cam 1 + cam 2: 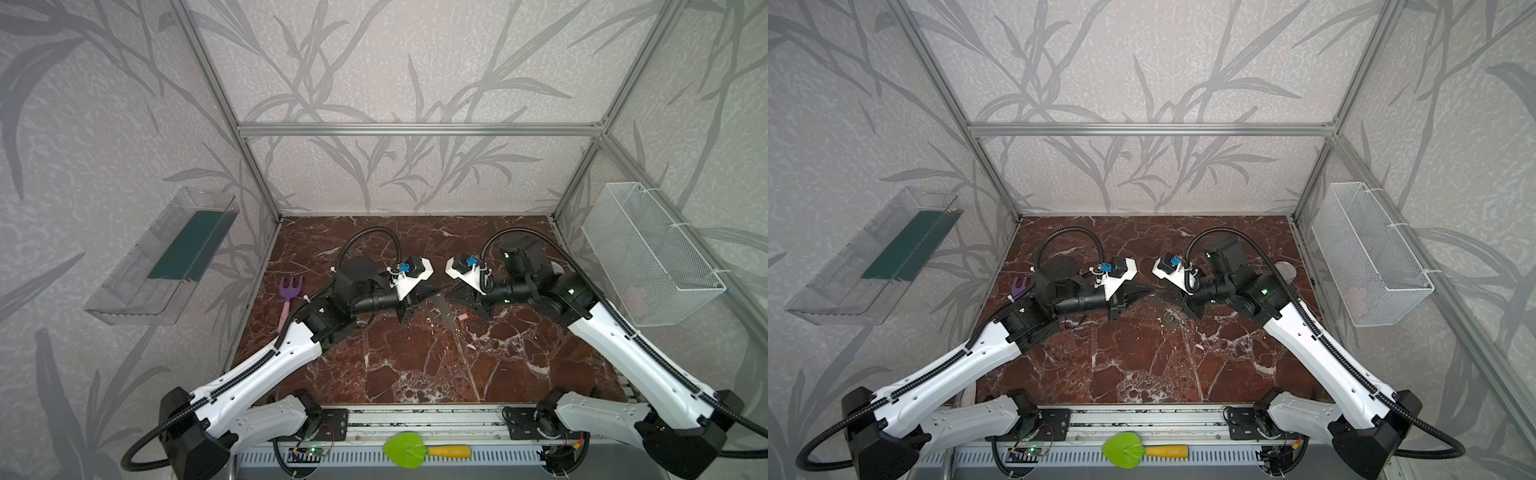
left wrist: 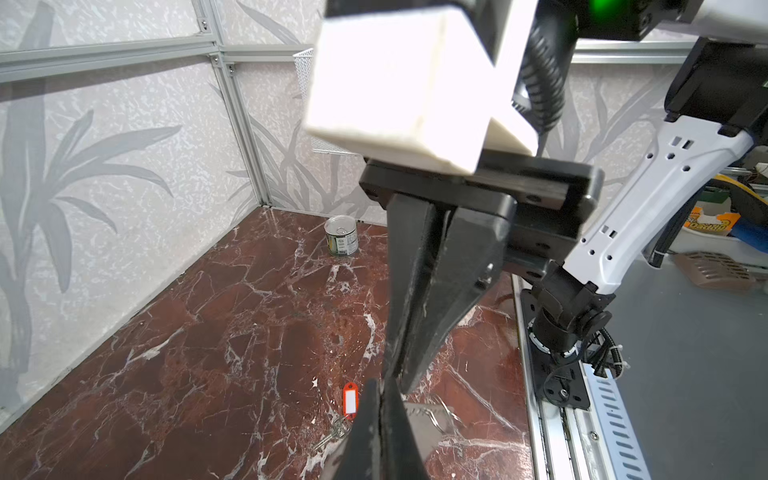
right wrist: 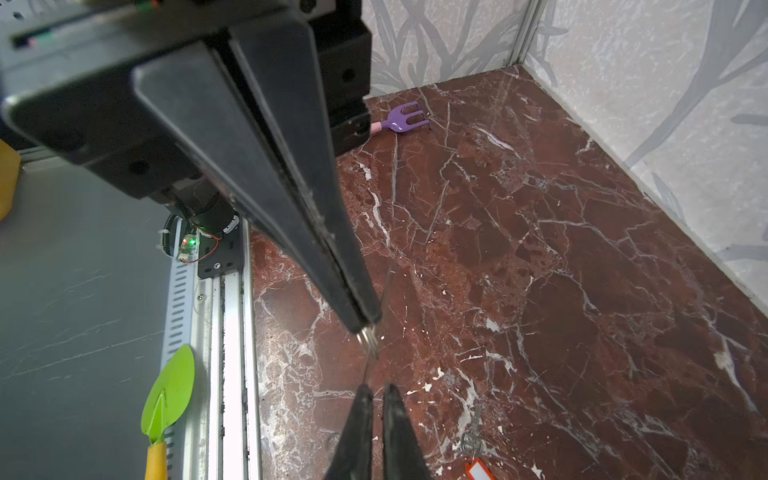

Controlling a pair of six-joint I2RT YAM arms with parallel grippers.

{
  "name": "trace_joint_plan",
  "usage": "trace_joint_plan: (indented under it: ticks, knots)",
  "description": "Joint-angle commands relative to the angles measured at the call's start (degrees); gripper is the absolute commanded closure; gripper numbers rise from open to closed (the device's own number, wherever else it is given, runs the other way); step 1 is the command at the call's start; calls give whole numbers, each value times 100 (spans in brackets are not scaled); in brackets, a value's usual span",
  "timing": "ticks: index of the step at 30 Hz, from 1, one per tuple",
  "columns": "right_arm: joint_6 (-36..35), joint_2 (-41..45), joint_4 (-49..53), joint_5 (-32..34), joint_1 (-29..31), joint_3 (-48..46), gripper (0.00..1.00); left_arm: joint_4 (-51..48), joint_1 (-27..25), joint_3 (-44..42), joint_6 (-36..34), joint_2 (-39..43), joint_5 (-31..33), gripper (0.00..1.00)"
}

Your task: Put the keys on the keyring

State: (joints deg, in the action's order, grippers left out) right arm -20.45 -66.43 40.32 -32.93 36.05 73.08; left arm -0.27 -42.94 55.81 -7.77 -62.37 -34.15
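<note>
In a top view, the keyring [image 1: 443,311] shows as a thin pale-grey flat piece at mid-table. It sits between the tips of the two arms, which meet nose to nose above it.

The right wrist view gives us the grip. The left gripper [image 3: 365,322] is closed tight, with a small wire loop of the keyring sticking out from its tips. The right gripper [image 3: 376,392] has its jaws drawn almost together at the other end of the keyring's thin edge. We take the edge to be nipped there, though the contact is hard to make out.

The keys [image 1: 464,317], a small silver key joined to a red tag, lie flat on the marble tabletop [image 1: 415,365]. They are just right of the keyring, beneath the right arm's wrist, and nothing holds them.

We judge the keys to be very light and stiff, and the metal slick on polished stone, so a pinch from above could send them skating away. The red tag looks the better hold: it is thicker, plastic, and has straight long sides for the pads. Taking it there would leave the key's end free for threading.

The keyring looks thin and rigid. Gripped by its edge it may swivel in the jaws, so we would want one firm hold near the loop while the other arm goes for the keys.
</note>
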Motion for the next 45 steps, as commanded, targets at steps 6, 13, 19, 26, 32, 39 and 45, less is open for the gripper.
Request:
trace_joint_plan:
  ticks: [6,13,19,26,32,39,45]
  knots:
    - [441,69,-603,-667,-19,-197,89,633,26,-26,100,49,141,100]
    - [646,-26,-905,-878,-15,-280,91,890,22,-141,157,92,313,100]
    - [679,-132,-979,-805,-19,-292,80,906,21,-152,171,102,304,100]
    - [790,-229,-1129,-755,-19,-286,76,958,18,-184,188,153,297,100]
    - [759,-334,-1097,-700,-19,-277,83,1011,20,-260,199,267,356,100]
    - [582,-335,-830,-541,-19,-255,92,866,20,-287,75,390,547,100]
    - [542,-309,-780,-487,-18,-242,100,731,20,-261,12,383,578,100]
